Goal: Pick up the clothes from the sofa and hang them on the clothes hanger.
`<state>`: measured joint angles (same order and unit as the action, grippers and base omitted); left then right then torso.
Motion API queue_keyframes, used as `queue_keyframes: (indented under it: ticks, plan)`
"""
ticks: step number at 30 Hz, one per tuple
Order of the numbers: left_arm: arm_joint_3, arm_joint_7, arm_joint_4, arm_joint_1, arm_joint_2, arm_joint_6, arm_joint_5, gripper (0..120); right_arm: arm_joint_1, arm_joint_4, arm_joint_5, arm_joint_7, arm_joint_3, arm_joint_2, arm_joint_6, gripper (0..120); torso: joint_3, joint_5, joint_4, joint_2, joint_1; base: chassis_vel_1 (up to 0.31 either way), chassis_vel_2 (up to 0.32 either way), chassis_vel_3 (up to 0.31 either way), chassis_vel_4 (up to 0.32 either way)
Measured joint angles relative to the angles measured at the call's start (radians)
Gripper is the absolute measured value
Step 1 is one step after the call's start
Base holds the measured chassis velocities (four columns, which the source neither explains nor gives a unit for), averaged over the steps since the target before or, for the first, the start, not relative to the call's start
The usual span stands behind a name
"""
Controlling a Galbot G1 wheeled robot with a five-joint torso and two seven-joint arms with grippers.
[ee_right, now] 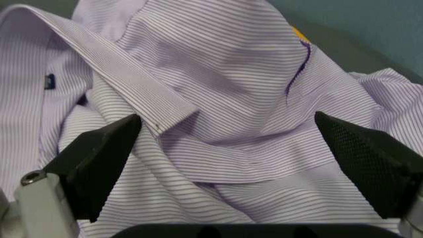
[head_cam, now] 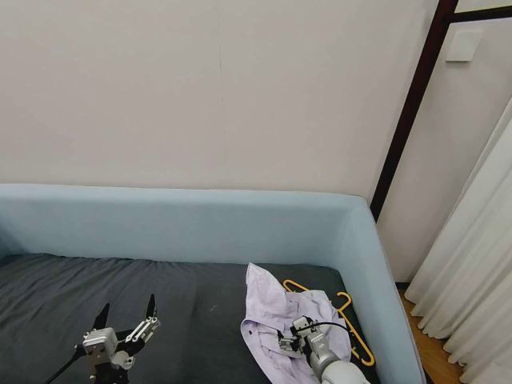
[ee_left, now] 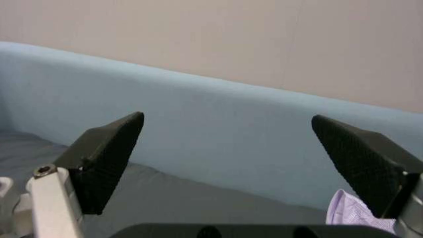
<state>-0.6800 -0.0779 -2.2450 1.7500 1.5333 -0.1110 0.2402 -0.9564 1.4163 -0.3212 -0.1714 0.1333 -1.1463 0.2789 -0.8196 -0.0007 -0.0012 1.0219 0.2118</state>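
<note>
A lilac striped shirt lies crumpled on the dark sofa seat at the right end, on top of an orange clothes hanger that sticks out beside it. My right gripper hovers just over the shirt, open; in the right wrist view its black fingers straddle the shirt's collar and folds with nothing pinched. My left gripper stands open over the bare seat well to the left, pointing at the sofa back. A corner of the shirt shows beside its finger.
The light blue sofa back and right armrest wall in the seat. Behind is a plain wall; a dark door frame and white curtains stand to the right of the sofa.
</note>
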Motion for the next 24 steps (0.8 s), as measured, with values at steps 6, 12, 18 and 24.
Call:
queue_keyframes:
  ticks: [6, 12, 18, 24]
  plan:
    - [0.0, -0.001, 0.004, -0.002, 0.0, -0.001, 0.001, 100, 0.007, -0.032, 0.018, 0.002, -0.002, -0.009, -0.003, 100, 0.0, 0.0, 0.0, 0.0, 0.0, 0.0, 0.0, 0.0, 0.0]
    - [0.003, -0.001, 0.015, -0.008, 0.003, -0.001, 0.001, 100, 0.023, -0.077, 0.029, 0.003, 0.0, -0.032, -0.036, 100, 0.0, 0.0, 0.0, 0.0, 0.0, 0.0, 0.0, 0.0, 0.0]
    - [0.0, -0.003, 0.021, -0.012, -0.002, -0.002, 0.004, 100, 0.024, -0.09, 0.028, 0.015, -0.001, -0.048, -0.047, 79, 0.0, 0.0, 0.0, 0.0, 0.0, 0.0, 0.0, 0.0, 0.0]
    - [-0.001, -0.006, 0.023, -0.012, -0.008, -0.003, 0.006, 100, 0.018, -0.087, 0.01, 0.021, -0.002, -0.059, -0.05, 59, 0.0, 0.0001, 0.0, 0.0, 0.0, 0.0, 0.0, 0.0, 0.0]
